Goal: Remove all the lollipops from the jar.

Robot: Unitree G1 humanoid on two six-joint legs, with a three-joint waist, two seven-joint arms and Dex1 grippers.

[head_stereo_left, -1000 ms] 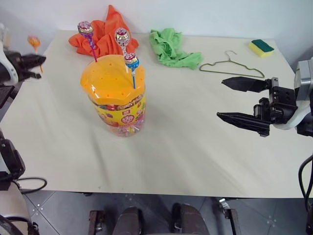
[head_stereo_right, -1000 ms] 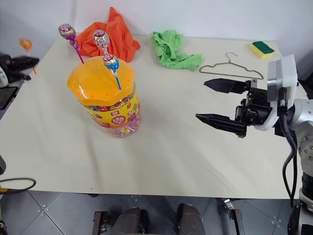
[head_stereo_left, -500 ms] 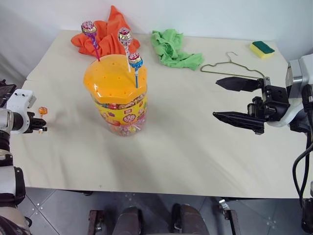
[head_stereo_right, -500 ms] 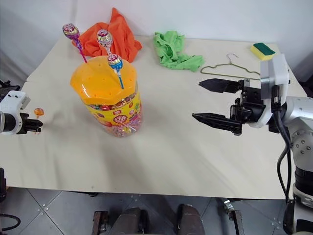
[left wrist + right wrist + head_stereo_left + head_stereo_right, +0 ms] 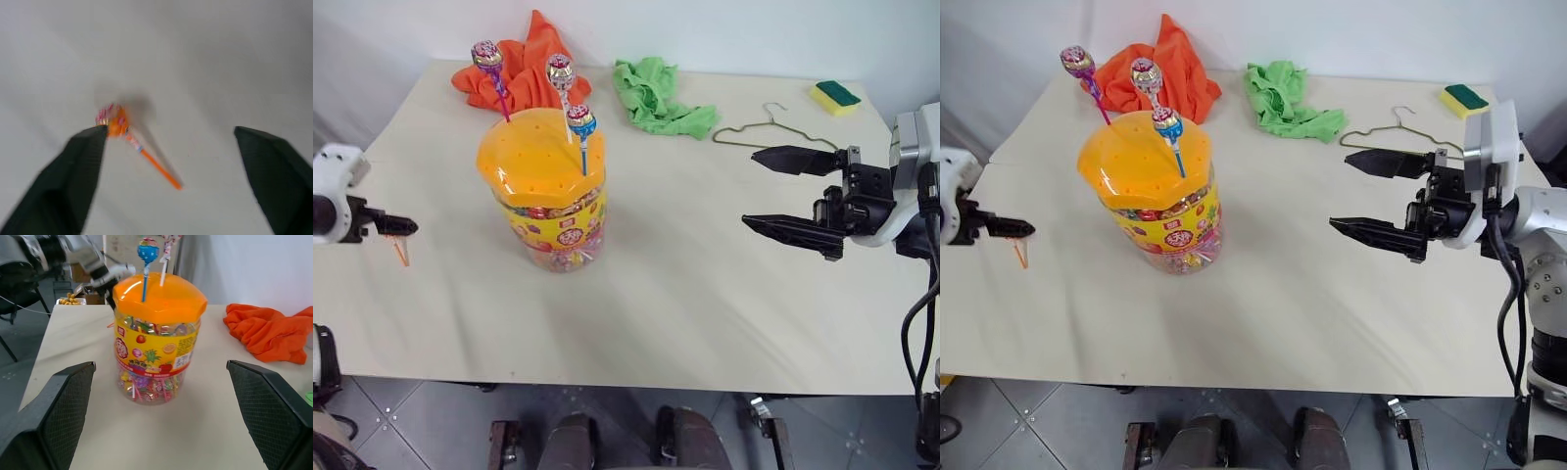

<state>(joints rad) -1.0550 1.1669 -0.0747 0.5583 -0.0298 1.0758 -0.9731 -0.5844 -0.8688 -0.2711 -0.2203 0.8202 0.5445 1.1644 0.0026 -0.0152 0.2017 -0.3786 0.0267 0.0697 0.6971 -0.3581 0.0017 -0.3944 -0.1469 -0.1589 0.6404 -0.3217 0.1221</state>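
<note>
Moved since earlier frame: orange lollipop [image 5: 116, 121], clamped in left gripper [image 5: 171, 142] off the bench's left edge a second ago, now lying loose on bench [image 5: 705, 284] near that edge, stick [image 5: 400, 253] visible under the fingertips. Left fingers spread wide, clamped on nothing, candy head just beside one finger [image 5: 80, 161] in left wrist view. Right gripper [image 5: 781, 191] unchanged: fingers apart, empty, hovering over right half of bench, pointing toward jar [image 5: 548, 196].

Jar upright, left of centre, orange lid [image 5: 538, 157] on. Three lollipops standing in lid holes: purple [image 5: 487, 57], white [image 5: 559, 70], blue [image 5: 580, 120]. More wrapped candy visible inside through clear wall.

Other clutter at far side: orange cloth [image 5: 524, 64], green cloth [image 5: 656, 93], wire hanger [image 5: 773, 132], sponge [image 5: 834, 94]. Well apart from jar.

Step in hand: drop-off of one lollipop done, judging by open fingers and loose candy. Task roughly part way, three sticks left in lid.

Next move likely: swing left gripper back over jar, come down on one stick, probably purple at the lid's left rim, close on thin stick below the candy head, pull straight up to clear the hole. Needs narrow aim; sticks close together, risk of knocking the neighbours.
</note>
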